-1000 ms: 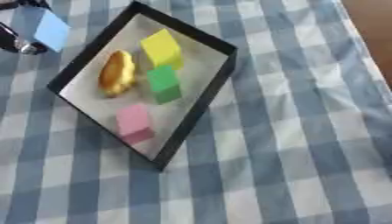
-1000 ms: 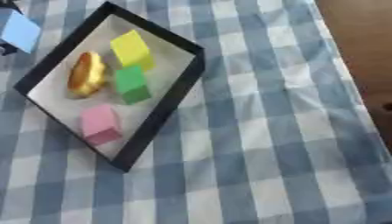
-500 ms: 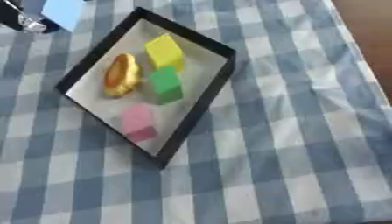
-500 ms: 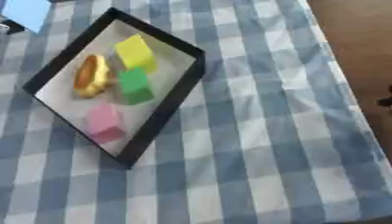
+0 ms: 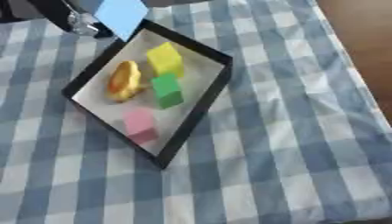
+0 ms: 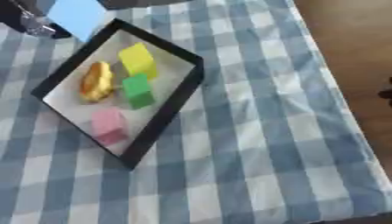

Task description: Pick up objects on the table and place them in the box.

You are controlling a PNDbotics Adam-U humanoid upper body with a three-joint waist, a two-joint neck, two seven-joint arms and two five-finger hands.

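A black-rimmed box (image 5: 197,109) lies askew on the checked cloth. Inside it are a yellow block (image 5: 166,59), a green block (image 5: 167,90), a pink block (image 5: 140,124) and a golden rounded piece (image 5: 124,80). A light blue block (image 5: 121,12) hangs over the box's far corner, covering part of the rim. My left hand (image 5: 75,21), dark with a silver joint, comes in from the upper left and is shut on that block. Most of the hand is cut off by the top edge. Only the tip of my right hand shows, in the right eye view.
The blue-and-white checked cloth (image 5: 275,144) covers the table. Its right edge runs along brown floor (image 6: 352,39). The small dark tip of my right hand sits at the right edge of the right eye view, off the table.
The left hand has carried the light blue block rightwards, from well left of the box to over its far corner. The camera has also shifted.
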